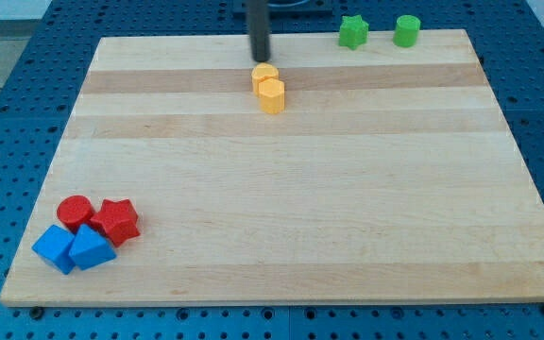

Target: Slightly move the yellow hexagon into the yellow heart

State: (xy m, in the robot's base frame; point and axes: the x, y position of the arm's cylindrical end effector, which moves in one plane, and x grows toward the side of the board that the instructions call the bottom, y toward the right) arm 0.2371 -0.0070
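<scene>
Two yellow blocks stand together near the view's top centre of the wooden board [281, 217]. The upper one, the yellow heart [264, 76], touches the lower one, the yellow hexagon [272, 96]. My tip [259, 57] is the end of a dark rod coming down from the view's top. It stands just above the heart, close to it or touching its far side; I cannot tell which.
A green star [352, 32] and a green cylinder [406, 30] stand at the top right edge. At the bottom left, a red cylinder [75, 212], a red star [116, 221] and two blue blocks [74, 249] are clustered.
</scene>
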